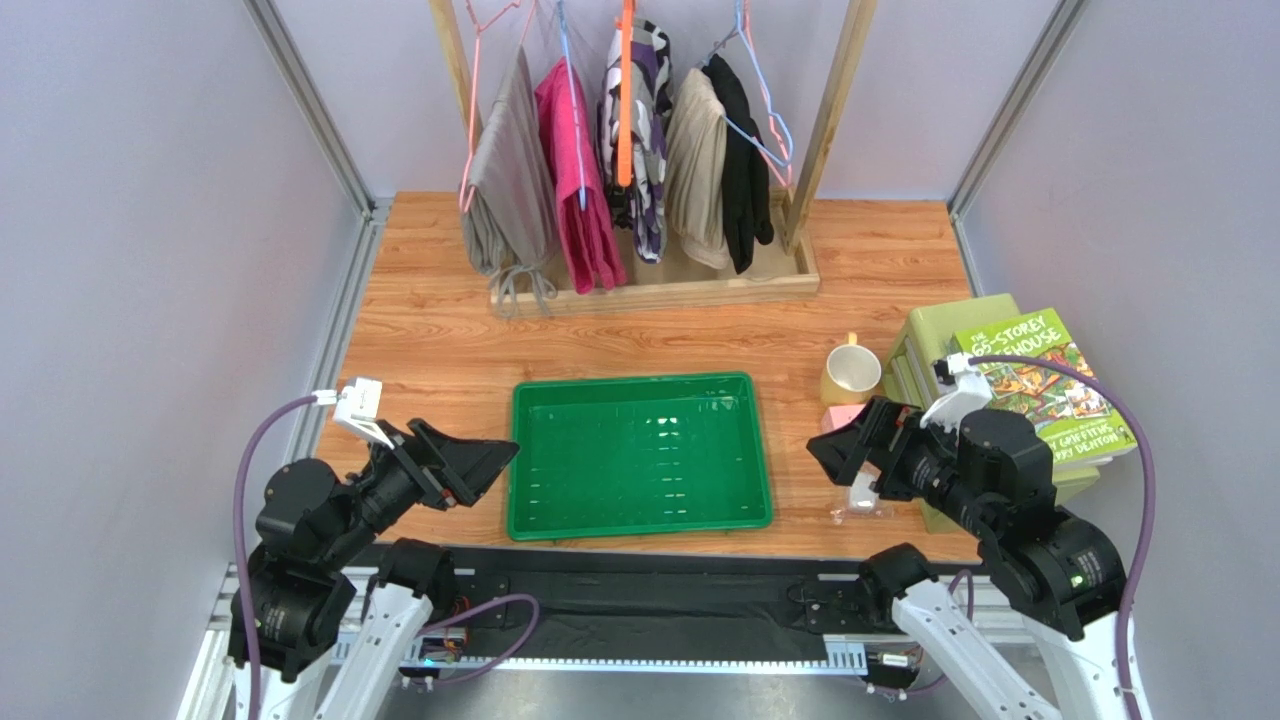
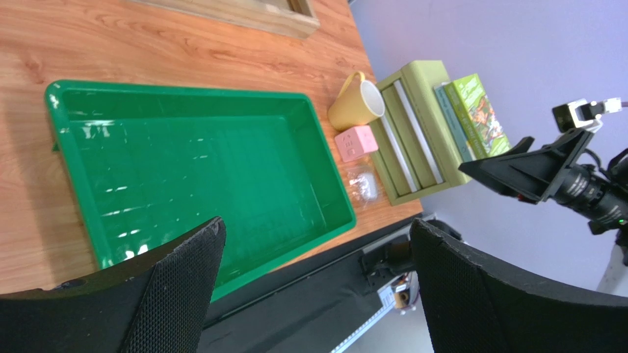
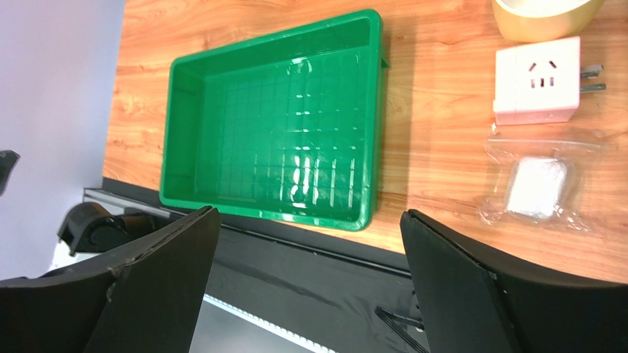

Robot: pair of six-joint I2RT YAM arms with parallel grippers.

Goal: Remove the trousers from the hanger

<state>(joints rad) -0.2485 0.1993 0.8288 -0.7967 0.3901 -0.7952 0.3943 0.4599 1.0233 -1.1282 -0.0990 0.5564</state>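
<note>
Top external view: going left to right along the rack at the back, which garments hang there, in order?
grey trousers → magenta-pink trousers → purple-white patterned garment → beige garment → black garment

Both arms folded low, left hand (image 1: 484, 462) and right hand (image 1: 836, 449) wide open, empty, pointing inward.

Wooden table (image 1: 436, 338), green tray (image 1: 639, 458), yellow mug (image 1: 851, 371), green books (image 1: 1040, 387), wooden rack base (image 1: 669, 287)
</note>
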